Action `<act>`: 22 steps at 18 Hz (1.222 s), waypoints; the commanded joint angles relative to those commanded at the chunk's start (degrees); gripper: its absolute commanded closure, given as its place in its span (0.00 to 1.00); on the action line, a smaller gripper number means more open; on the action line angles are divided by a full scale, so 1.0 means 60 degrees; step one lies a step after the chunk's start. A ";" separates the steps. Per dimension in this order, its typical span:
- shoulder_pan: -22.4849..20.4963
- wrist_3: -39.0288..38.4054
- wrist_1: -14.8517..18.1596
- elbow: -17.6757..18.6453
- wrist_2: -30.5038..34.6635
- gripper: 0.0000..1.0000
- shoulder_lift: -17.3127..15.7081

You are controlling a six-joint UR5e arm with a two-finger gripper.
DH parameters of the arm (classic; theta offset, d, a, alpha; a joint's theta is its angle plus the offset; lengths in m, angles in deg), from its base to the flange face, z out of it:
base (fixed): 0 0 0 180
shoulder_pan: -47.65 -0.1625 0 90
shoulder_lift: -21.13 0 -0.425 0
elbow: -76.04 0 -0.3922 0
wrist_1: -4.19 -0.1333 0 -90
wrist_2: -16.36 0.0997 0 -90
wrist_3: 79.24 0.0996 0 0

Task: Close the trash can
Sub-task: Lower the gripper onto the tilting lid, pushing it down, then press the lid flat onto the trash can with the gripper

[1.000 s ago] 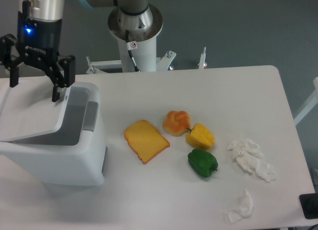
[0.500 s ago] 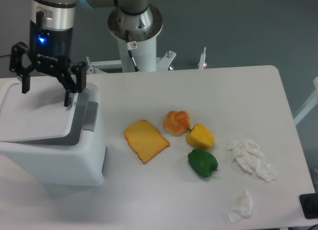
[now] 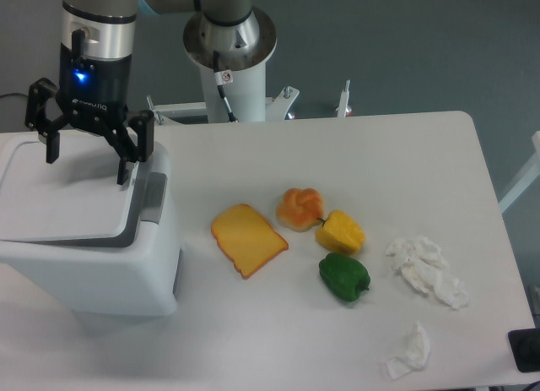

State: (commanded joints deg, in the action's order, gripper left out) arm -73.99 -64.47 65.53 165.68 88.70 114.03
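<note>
The trash can [image 3: 89, 243] sits at the table's [image 3: 278, 340] left edge, its flat white lid still slightly open. To its right we see a cheese slice [image 3: 248, 238], a bun [image 3: 299, 208], yellow and green peppers, and crumpled tissues (well apart). Our gripper [image 3: 87, 160] hangs tilted over the lid, fingers spread, holding nothing.

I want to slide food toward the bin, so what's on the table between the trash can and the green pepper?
In the camera view, the yellow cheese slice lies between the trash can and the green pepper; otherwise that stretch of table is bare.
</note>
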 joint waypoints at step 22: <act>-0.0103 -0.0044 0.0015 0.0015 0.0000 0.00 0.0323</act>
State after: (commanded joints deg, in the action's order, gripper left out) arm -74.60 -64.73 65.62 165.77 88.70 115.96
